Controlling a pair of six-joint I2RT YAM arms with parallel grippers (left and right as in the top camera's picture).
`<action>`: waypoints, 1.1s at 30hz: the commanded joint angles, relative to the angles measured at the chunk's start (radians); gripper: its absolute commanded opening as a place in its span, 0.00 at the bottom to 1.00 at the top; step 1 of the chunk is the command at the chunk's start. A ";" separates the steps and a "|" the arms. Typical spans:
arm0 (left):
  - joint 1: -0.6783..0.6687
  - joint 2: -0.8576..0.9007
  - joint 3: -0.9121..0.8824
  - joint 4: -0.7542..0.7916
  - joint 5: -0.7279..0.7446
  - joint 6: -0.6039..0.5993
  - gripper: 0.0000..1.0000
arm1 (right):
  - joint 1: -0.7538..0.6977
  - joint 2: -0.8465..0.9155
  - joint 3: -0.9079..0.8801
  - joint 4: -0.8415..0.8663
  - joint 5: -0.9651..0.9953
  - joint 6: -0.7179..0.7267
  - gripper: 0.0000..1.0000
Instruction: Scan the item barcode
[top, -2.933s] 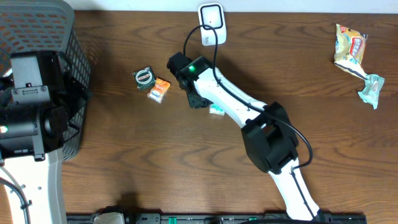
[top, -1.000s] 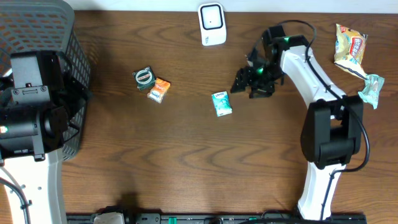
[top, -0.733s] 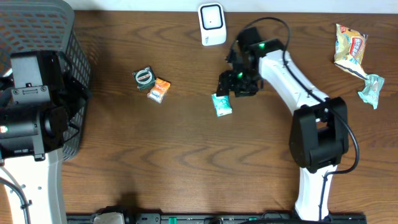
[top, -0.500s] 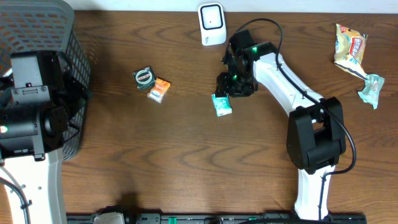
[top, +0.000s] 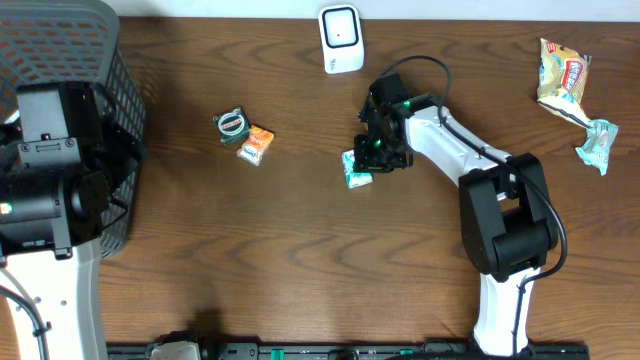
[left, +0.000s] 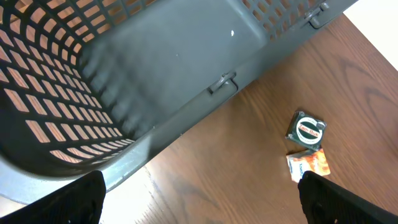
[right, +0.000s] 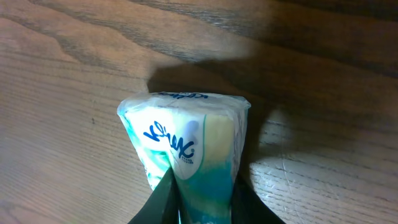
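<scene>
The item is a small teal and white tissue packet (top: 353, 170) lying on the wooden table just below centre of the white barcode scanner (top: 340, 38) at the back edge. My right gripper (top: 372, 157) is down on it. In the right wrist view the two black fingers (right: 158, 202) press against both sides of the packet (right: 186, 143), so the gripper (right: 202, 208) is shut on it. At the far left my left gripper (left: 202, 205) hangs wide open beside the basket, holding nothing.
A dark plastic basket (top: 60, 60) fills the back left corner. A square green packet (top: 231, 123) and an orange packet (top: 258, 144) lie left of centre. A yellow snack bag (top: 562, 78) and a teal wrapper (top: 597, 146) lie at the far right.
My right arm swung right and then back left to the tissue packet, dropped onto it and closed its jaws around it. The left arm stayed still.
</scene>
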 joint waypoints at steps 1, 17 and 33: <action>0.005 0.001 -0.005 -0.003 -0.010 -0.016 0.98 | 0.006 -0.006 -0.016 -0.020 -0.010 0.005 0.13; 0.005 0.001 -0.005 -0.003 -0.010 -0.016 0.98 | -0.227 -0.283 -0.002 -0.023 -0.951 -0.280 0.01; 0.005 0.001 -0.005 -0.003 -0.010 -0.016 0.97 | -0.231 -0.283 -0.002 0.000 -1.226 -0.331 0.01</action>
